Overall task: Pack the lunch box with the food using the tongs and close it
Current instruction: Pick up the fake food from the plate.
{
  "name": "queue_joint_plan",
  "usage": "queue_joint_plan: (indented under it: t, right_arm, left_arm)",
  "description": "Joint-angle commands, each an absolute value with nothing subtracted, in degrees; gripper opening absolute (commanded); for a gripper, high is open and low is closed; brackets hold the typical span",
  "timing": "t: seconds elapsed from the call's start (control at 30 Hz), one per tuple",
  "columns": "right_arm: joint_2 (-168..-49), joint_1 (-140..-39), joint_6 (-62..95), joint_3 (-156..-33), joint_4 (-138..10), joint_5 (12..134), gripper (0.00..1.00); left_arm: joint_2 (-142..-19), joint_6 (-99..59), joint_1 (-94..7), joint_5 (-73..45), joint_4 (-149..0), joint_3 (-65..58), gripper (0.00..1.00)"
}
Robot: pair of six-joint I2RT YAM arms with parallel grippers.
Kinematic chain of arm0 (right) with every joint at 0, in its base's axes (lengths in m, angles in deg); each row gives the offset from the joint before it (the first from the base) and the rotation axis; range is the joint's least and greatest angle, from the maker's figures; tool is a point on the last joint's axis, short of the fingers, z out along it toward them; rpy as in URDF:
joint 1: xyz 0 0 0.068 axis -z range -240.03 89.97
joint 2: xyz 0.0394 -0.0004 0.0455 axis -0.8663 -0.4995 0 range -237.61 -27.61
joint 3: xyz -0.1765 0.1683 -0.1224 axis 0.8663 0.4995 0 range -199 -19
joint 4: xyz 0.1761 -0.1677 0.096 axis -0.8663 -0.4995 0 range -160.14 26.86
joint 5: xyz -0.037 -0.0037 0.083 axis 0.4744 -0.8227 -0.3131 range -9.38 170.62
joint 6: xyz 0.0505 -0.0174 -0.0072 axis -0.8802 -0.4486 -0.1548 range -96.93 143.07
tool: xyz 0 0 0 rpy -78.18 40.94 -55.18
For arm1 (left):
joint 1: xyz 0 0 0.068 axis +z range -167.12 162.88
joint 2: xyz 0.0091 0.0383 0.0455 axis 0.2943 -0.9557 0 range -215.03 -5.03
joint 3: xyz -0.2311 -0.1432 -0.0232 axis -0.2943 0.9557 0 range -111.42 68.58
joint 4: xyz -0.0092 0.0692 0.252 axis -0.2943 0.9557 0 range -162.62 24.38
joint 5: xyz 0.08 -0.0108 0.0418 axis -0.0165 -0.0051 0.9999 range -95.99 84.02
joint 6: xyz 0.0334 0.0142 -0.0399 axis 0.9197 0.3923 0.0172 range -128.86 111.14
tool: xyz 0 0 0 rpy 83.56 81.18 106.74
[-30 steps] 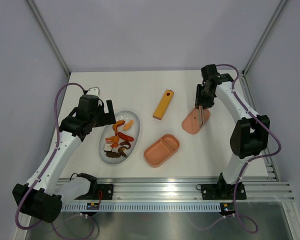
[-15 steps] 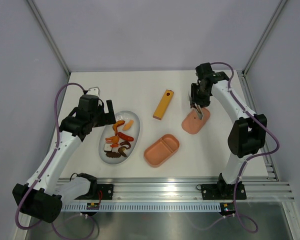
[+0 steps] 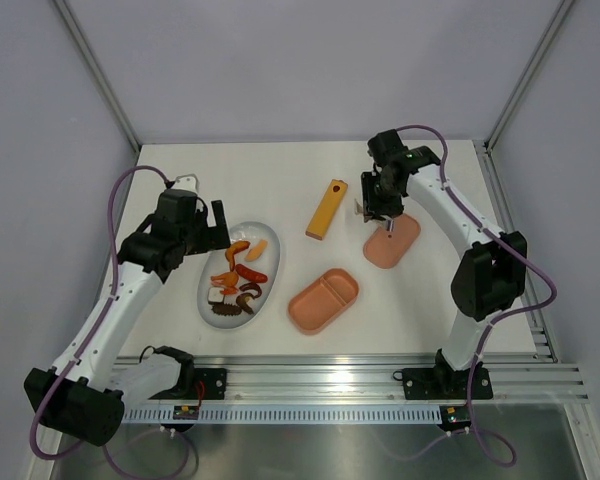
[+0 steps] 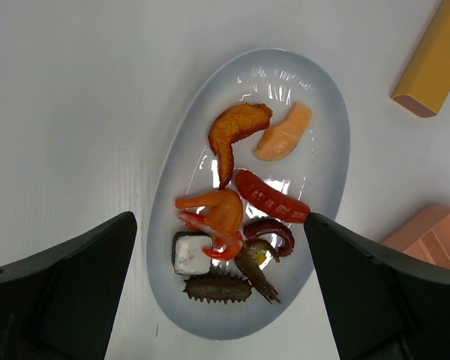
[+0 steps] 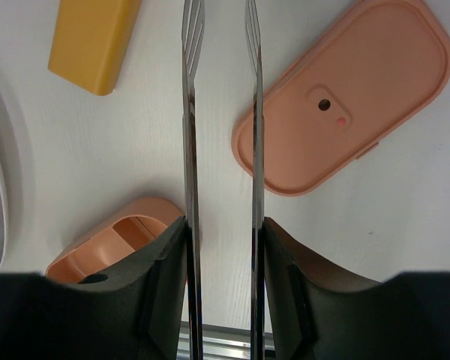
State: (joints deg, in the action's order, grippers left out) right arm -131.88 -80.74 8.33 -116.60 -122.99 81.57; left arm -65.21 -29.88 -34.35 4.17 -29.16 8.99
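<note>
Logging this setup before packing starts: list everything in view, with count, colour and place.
table: one, white, under everything
plate: one, white, left
food: several pieces, orange, red, brown, white, on plate
tray: one, pink, near centre
lid: one, pink, right of tray, farther back
bar: one, yellow, far centre
tongs: one, silver, in right gripper
left gripper: one, black, open above plate
right gripper: one, black, shut on tongs

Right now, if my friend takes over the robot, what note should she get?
Left gripper: open, hovering above the white plate, holding nothing.
Right gripper: shut on the tongs, their tips apart, near the lid.
Food: all on the plate.
Lunch box tray: empty, lid off and lying on the table.
Done: tongs picked up.
To do: move the food into the tray, close the lid.
</note>
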Motion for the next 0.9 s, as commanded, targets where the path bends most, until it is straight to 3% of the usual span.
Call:
queue_joint_plan:
  t: [0.0,0.17,0.43,0.87]
  right_arm:
    - [-126.41,-85.41,9.18,-118.23,-123.52,82.20,0.49]
    - [-121.59,-92.89,11.46,-114.80,-119.13,81.32,0.49]
    - [-120.95,-105.11,17.09,-112.25,-110.52,79.57,0.50]
    - [-133.43,-115.84,20.78,-120.33,-111.82,78.16,0.50]
  left_arm:
    - [-64.62,-30.04,-34.52,6.40,-29.47,5.65,0.99]
    - [-64.80,-31.36,-34.08,9.57,-27.19,4.34,0.99]
    - [-67.17,-33.47,-29.25,5.18,-22.18,0.12,0.99]
    - [-67.26,-35.06,-23.80,2.72,-18.75,-3.58,0.99]
